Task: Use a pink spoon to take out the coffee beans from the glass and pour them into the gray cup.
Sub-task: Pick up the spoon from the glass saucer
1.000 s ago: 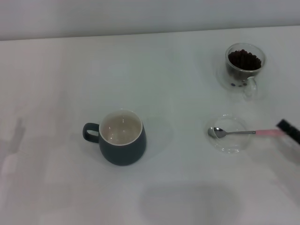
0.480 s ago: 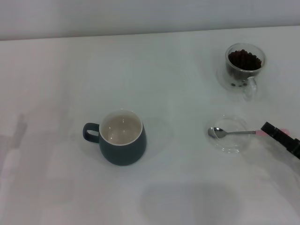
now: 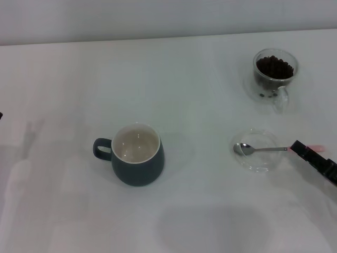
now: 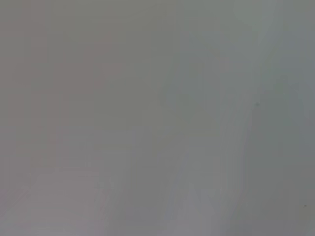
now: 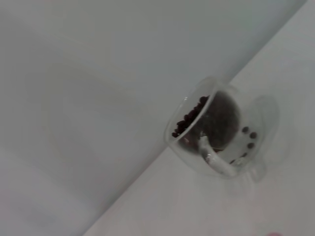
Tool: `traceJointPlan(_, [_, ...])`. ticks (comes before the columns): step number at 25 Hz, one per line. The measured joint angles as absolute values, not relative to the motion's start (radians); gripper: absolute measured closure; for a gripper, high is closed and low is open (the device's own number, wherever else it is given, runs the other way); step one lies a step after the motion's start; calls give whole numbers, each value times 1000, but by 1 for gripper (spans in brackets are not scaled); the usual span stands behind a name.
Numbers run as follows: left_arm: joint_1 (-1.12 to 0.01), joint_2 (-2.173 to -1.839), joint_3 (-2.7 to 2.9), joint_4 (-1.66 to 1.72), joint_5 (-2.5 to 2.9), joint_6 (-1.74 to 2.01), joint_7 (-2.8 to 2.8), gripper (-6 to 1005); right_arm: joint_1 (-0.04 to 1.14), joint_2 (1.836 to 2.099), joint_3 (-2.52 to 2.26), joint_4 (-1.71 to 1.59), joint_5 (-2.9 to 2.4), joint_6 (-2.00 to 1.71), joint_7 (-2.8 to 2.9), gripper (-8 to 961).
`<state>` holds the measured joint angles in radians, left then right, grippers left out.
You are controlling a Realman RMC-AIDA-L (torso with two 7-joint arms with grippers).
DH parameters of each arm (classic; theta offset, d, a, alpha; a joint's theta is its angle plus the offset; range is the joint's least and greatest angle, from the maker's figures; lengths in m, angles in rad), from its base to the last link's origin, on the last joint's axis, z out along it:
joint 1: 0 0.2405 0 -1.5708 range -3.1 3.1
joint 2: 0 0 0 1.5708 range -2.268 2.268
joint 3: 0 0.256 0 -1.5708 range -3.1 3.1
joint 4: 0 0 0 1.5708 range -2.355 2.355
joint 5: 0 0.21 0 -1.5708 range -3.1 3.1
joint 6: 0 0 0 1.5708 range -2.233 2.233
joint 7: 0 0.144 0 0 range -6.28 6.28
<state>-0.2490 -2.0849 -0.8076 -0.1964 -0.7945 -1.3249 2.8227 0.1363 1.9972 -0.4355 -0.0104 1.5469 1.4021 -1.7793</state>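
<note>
Left gripper: only a dark sliver showed at the far left edge of the head view, so whether it was open or shut could not be told; its wrist view showed nothing but blank pale grey.
Surface (image 3: pixel 200 95): white and plain, carrying everything in the scene.
Gray cup (image 3: pixel 138 161): stood upright left of centre, loop handle pointing to the robot's left, cream inside showing nothing in it.
Glass dish (image 3: pixel 256 150): flat, shallow and clear, well to the right of the gray cup and nearer the robot than the glass.
Pink spoon (image 3: pixel 260 149): lay across the glass dish, metal bowl inside the dish, stem running out to the right; a short bit of the pink handle end showed just past the dark gripper.
Glass (image 3: pixel 275 74): upright at the far right of the surface, its clear handle turned toward the robot; in the right wrist view (image 5: pixel 216 132) it showed tilted by the camera angle.
Coffee beans (image 3: pixel 274 67): a dark heap inside the glass; a few beans showed low down through its clear wall (image 5: pixel 192 118).
Right gripper (image 3: pixel 315 161): a dark bar came in from the right edge, its tip at the spoon's handle beside the dish; its opening and any hold on the handle could not be told.
</note>
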Motion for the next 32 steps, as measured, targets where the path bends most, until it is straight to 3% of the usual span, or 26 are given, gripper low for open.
traceJointPlan(12, [-250, -2085, -808, -191, -795, -1325, 2823, 119, 153, 2001, -433, -8, 1547, 1405, -1773, 517])
traceJointPlan(20, [-251, -2085, -808, -192, -795, -1325, 2823, 120, 153, 2000, -427, -12, 1546, 1399, -1771, 572])
traceJointPlan(32, [-252, -2085, -808, -195, -796, -1325, 2821, 119, 152, 1998, -426, -27, 1546, 1425, -1767, 800])
